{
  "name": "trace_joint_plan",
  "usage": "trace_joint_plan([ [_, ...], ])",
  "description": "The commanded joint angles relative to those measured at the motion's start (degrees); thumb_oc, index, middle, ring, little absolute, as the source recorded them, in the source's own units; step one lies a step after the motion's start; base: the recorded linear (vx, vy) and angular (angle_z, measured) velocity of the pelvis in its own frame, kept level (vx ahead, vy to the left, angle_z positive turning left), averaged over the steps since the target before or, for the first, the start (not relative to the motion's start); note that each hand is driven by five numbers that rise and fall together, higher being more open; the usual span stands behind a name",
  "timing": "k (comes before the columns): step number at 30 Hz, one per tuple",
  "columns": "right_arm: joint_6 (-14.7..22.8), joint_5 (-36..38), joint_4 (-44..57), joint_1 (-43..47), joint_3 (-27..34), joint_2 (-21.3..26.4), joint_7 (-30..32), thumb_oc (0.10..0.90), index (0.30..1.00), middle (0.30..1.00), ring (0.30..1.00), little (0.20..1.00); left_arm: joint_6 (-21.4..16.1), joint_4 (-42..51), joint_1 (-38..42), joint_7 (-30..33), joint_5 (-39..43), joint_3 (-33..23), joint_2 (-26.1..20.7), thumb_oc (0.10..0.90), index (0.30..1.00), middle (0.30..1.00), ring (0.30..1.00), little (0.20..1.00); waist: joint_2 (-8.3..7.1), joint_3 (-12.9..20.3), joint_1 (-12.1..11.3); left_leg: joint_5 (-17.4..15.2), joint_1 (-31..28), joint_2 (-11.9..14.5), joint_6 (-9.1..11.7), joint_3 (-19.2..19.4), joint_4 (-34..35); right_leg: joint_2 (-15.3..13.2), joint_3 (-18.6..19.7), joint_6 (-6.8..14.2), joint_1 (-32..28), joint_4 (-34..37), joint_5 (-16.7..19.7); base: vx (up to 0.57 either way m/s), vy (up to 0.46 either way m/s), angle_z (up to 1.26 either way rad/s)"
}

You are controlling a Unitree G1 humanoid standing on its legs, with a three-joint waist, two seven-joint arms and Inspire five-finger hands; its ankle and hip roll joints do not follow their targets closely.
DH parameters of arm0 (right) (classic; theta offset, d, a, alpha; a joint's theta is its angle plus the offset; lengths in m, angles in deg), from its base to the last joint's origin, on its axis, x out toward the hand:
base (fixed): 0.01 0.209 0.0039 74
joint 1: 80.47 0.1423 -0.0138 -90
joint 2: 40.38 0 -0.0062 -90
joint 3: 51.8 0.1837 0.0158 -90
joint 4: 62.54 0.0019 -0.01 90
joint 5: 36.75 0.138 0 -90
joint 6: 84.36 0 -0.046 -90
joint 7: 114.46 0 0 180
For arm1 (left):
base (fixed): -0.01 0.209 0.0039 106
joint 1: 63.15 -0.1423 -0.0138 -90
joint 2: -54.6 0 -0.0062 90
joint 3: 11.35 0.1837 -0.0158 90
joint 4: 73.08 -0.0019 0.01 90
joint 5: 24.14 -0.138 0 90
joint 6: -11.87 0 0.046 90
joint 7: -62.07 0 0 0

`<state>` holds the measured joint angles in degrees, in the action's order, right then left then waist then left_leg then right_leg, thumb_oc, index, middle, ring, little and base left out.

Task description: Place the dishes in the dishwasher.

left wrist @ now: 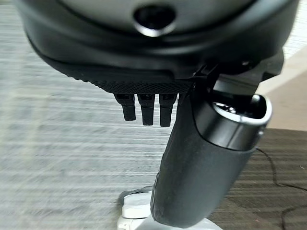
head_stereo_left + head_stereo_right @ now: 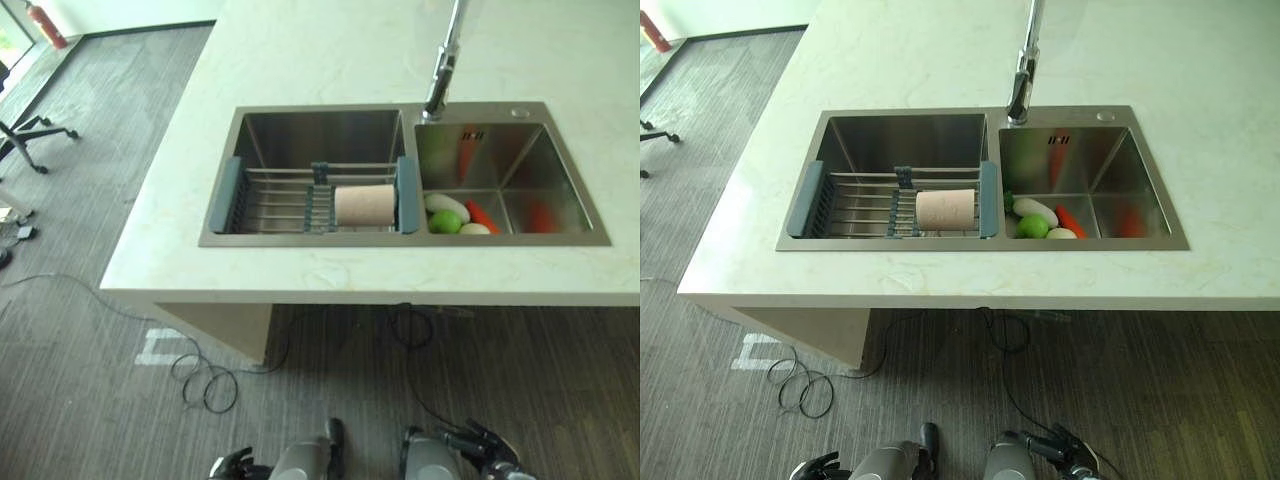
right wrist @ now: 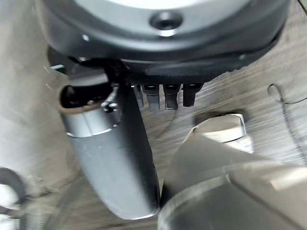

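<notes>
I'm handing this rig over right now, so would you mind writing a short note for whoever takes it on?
Left hand and right hand: both low by the floor, in front of the counter, fingers relaxed, holding nothing.
Things: a pinkish cup lies on its side on the wire rack across the left basin of the sink. The right basin holds vegetables: white, green and orange pieces. The faucet stands behind the divider.
Done: nothing moved yet, judging by the layout.
Left: pick up the cup and load it. I see no dishwasher in these views.
</notes>
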<state>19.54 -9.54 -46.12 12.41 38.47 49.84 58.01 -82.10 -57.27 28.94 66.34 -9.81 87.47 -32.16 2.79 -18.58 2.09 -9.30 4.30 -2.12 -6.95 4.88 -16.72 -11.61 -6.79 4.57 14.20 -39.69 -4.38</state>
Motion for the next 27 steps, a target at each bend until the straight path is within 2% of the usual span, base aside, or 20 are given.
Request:
trace_joint_plan([
  [1, 0.46, -1.18, 0.21, -1.59, -1.17, 2.70, -0.38, 0.800, 0.900, 0.900, 0.900, 0.900, 0.02, 1.13, -2.08, 0.78, -0.03, -0.81, -2.08, 0.800, 0.900, 0.900, 0.900, 0.900, 0.54, 0.57, -0.60, -5.20, 0.47, 0.66, 2.48, -2.79, -0.47, 4.23, -3.89, 1.09, -5.25, 17.32, -0.14, 0.15, -0.127, -0.29],
  [2, 0.19, -0.86, 0.00, -1.45, -1.38, 2.72, -0.37, 0.800, 0.900, 0.900, 0.900, 0.900, -0.09, 1.12, -1.89, 0.85, -0.35, -1.09, -2.04, 0.800, 0.900, 0.900, 0.900, 0.900, -0.11, 0.51, -0.36, -5.60, 0.07, 0.04, 2.61, -3.11, -0.47, 4.20, -3.42, 1.10, -5.29, 22.49, -0.29, 0.18, -0.203, -0.27],
  [3, -0.26, -1.96, -0.44, -1.06, -1.66, 2.59, 0.09, 0.800, 0.900, 0.900, 0.900, 0.900, 0.11, 1.50, -2.14, 1.43, 1.13, -1.52, -1.92, 0.800, 0.900, 0.900, 0.900, 0.900, -0.80, 0.57, -0.01, -6.52, -0.90, -0.79, 2.67, -3.64, -0.47, 3.67, -0.85, 1.57, -3.65, 22.50, 0.24, 0.18, -0.200, -0.12],
  [6, -0.46, -3.15, -0.40, -0.57, -1.92, 2.49, 0.12, 0.800, 0.900, 0.900, 0.900, 0.900, -0.21, 1.69, -2.84, 1.94, 1.80, -2.45, -1.10, 0.800, 0.900, 0.900, 0.900, 0.900, -1.69, 2.66, -0.98, -5.90, -0.67, -0.51, 3.55, -2.33, -0.47, 4.05, -0.27, 1.46, -4.94, 22.50, -3.00, 0.19, -0.191, 0.19],
  [9, -2.21, -3.61, 0.61, -0.34, -2.17, 2.87, -0.22, 0.800, 0.900, 0.900, 0.900, 0.900, -0.95, 2.10, -3.15, 3.26, 3.77, -2.48, -0.60, 0.800, 0.900, 0.900, 0.900, 0.900, -2.14, 3.08, -1.13, -5.32, -1.09, 0.33, 4.13, -1.07, -0.47, 4.41, -0.46, 0.62, -6.37, 22.50, -4.36, 0.12, -0.175, -0.05],
  [11, -2.23, -5.83, 0.77, -0.45, -2.60, 3.10, -0.59, 0.800, 0.900, 0.900, 0.900, 0.900, -1.76, 2.46, -2.94, 4.04, 5.21, -2.62, -0.46, 0.800, 0.900, 0.900, 0.900, 0.900, -3.02, 2.81, -1.11, -5.00, -2.12, -0.19, 4.26, -0.54, -0.47, 4.20, 0.19, -0.13, -7.08, 22.50, -4.97, 0.09, -0.159, 0.05],
  [12, -2.11, -6.64, 0.84, -0.64, -2.91, 3.27, -0.66, 0.800, 0.900, 0.900, 0.900, 0.900, -2.12, 2.68, -2.81, 4.06, 5.28, -2.66, -0.47, 0.800, 0.900, 0.900, 0.900, 0.900, -3.81, 2.49, -1.36, -3.48, -2.64, -0.69, 4.68, -0.70, -0.47, 3.76, 0.86, -0.58, -7.57, 22.50, -5.24, 0.10, -0.163, 0.03],
  [13, -2.06, -6.54, 0.95, -0.88, -3.45, 3.54, -0.27, 0.800, 0.900, 0.900, 0.900, 0.900, -2.40, 2.98, -2.66, 3.72, 5.37, -2.57, -0.45, 0.800, 0.900, 0.900, 0.900, 0.900, -4.22, 1.94, -1.80, -1.60, -1.11, -0.97, 5.59, -1.58, -3.62, 3.85, 1.54, -1.12, -8.10, 22.50, -5.41, 0.08, -0.121, 0.10],
  [14, -2.12, -6.18, 0.96, -0.94, -3.72, 3.69, 0.06, 0.800, 0.900, 0.900, 0.900, 0.900, -2.46, 3.17, -2.59, 3.59, 5.57, -2.45, -0.40, 0.800, 0.900, 0.900, 0.900, 0.900, -4.23, 1.71, -2.03, -0.86, 0.07, -0.96, 6.06, -2.26, -5.18, 4.06, 1.74, -1.34, -8.29, 22.50, -5.47, 0.10, -0.009, 0.17],
  [15, -2.64, -4.36, 0.52, -0.65, -3.89, 4.55, 0.77, 0.800, 0.900, 0.900, 0.900, 0.900, -2.83, 3.96, -2.56, 2.29, 5.20, -2.50, -0.10, 0.800, 0.900, 0.900, 0.900, 0.900, -3.99, 1.66, -3.20, 0.03, 0.48, -0.18, 6.62, -5.03, -0.47, 4.32, 2.29, -0.99, -8.40, 22.50, -5.66, 0.08, 0.164, 0.13],
  [16, -1.89, -4.99, 0.31, -0.31, -3.62, 5.43, 0.26, 0.800, 0.900, 0.900, 0.900, 0.900, -3.22, 4.22, -2.43, 1.43, 4.24, -2.56, 0.33, 0.800, 0.900, 0.900, 0.900, 0.900, -2.06, 1.29, -3.43, 2.74, 5.74, 3.81, 8.98, -5.04, -0.47, 5.16, 1.30, -0.82, -8.79, 22.50, -6.35, 0.04, 0.246, 0.09],
  [17, -0.94, -5.95, 0.48, -0.19, -3.34, 5.64, 0.87, 0.800, 0.900, 0.900, 0.900, 0.900, -2.17, 4.52, -1.77, 1.28, 3.85, -2.08, 0.34, 0.800, 0.900, 0.900, 0.900, 0.900, -1.90, 1.42, -2.85, 2.27, 6.05, 5.89, 9.17, -1.73, -0.47, 4.20, -0.22, -0.48, -8.90, 22.50, -6.74, -0.03, 0.241, 0.07],
  [20, -1.03, -5.18, 1.59, 0.72, -4.21, 5.69, 1.50, 0.800, 0.900, 0.900, 0.900, 0.900, 0.52, 4.22, -0.88, 1.57, 3.85, -1.65, 0.45, 0.800, 0.900, 0.900, 0.900, 0.900, -0.91, 2.12, -2.40, 1.42, 7.63, 8.46, 10.86, -1.79, -0.47, 3.13, -2.44, 0.40, -7.20, 22.50, -6.71, -0.05, 0.148, 0.23],
  [25, -0.71, -8.04, 1.87, 0.28, -5.42, 3.82, 0.28, 0.800, 0.900, 0.900, 0.900, 0.900, 1.78, 2.29, -0.85, 2.06, 4.35, -2.16, -0.02, 0.800, 0.900, 0.900, 0.900, 0.900, -1.04, 3.50, -1.68, -0.38, 6.49, 7.67, 10.69, -2.71, -0.47, 1.64, -2.25, 1.50, -5.90, 22.50, -5.74, 0.03, 0.066, -0.13],
  [27, -0.76, -6.30, 1.17, -0.21, -5.34, 3.38, 1.08, 0.800, 0.900, 0.900, 0.900, 0.900, 1.17, 1.72, -1.15, 1.95, 4.94, -2.55, -0.18, 0.800, 0.900, 0.900, 0.900, 0.900, -1.05, 3.91, -1.61, -0.95, 5.95, 7.50, 10.44, -2.45, -0.47, 1.45, -2.20, 1.71, -5.90, 22.50, -5.82, 0.03, 0.014, -0.13],
])
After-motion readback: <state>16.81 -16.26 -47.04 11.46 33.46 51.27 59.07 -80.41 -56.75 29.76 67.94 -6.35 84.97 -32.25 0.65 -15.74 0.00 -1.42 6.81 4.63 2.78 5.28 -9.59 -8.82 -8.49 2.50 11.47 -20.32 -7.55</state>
